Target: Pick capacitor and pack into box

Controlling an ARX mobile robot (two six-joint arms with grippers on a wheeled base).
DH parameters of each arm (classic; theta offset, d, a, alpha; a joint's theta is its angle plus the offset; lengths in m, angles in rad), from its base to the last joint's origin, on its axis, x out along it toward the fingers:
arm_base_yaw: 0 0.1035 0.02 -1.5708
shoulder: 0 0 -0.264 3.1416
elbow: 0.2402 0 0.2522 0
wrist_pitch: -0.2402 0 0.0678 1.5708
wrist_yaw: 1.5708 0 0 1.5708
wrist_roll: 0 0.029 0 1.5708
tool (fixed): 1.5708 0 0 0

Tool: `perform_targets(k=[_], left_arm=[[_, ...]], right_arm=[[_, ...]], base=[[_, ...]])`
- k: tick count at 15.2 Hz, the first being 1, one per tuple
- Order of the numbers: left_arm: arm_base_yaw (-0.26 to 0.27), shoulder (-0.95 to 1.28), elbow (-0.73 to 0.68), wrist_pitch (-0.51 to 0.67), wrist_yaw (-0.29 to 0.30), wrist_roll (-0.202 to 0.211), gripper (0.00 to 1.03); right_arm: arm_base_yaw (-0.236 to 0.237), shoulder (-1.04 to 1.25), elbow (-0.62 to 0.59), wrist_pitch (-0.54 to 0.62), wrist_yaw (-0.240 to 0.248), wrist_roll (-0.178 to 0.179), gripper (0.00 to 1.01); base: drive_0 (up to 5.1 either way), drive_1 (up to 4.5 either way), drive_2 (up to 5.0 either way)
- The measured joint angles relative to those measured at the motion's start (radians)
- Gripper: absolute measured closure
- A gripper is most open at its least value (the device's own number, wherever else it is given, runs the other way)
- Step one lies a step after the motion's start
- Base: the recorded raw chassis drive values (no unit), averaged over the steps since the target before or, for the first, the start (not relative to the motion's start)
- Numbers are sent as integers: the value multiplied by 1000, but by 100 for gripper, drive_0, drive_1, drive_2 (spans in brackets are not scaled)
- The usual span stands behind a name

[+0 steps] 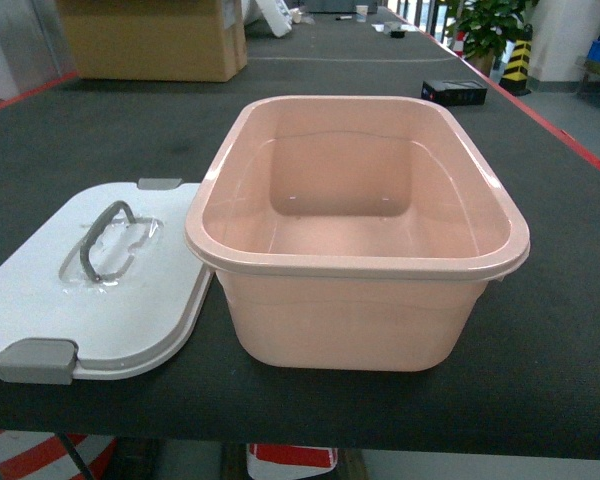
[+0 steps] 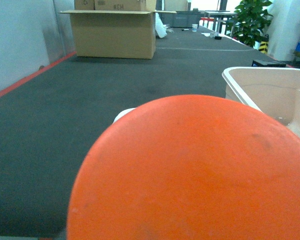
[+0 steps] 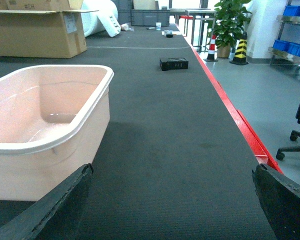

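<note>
Orange capacitor (image 2: 200, 175), pink box (image 1: 360, 230), dark mat (image 1: 560, 300)

The box (image 1: 360, 300) is a pale pink plastic tub with rounded corners, sitting upright and open in the middle of the head view. Its white lid (image 1: 40, 300) with grey latches lies flat at lower left, edge touching the tub. The capacitor (image 2: 190, 170) is a bright orange blob filling the bottom of the left wrist view.
</note>
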Motion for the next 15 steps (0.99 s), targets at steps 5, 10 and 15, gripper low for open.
perform_targets(k=[5,10,15], left_arm=[[-82,55,0,104,-196,32,60],[-251,974,136,961,-348,85,60],[-402,1749,767,1015,-229,80,60]], right_arm=[[0,0,0,0,1,0,3],[0,0,0,0,0,0,3],[0,0,0,-1,0,0,3]], base=[[0,0,0],[0,0,0],[0,0,0]])
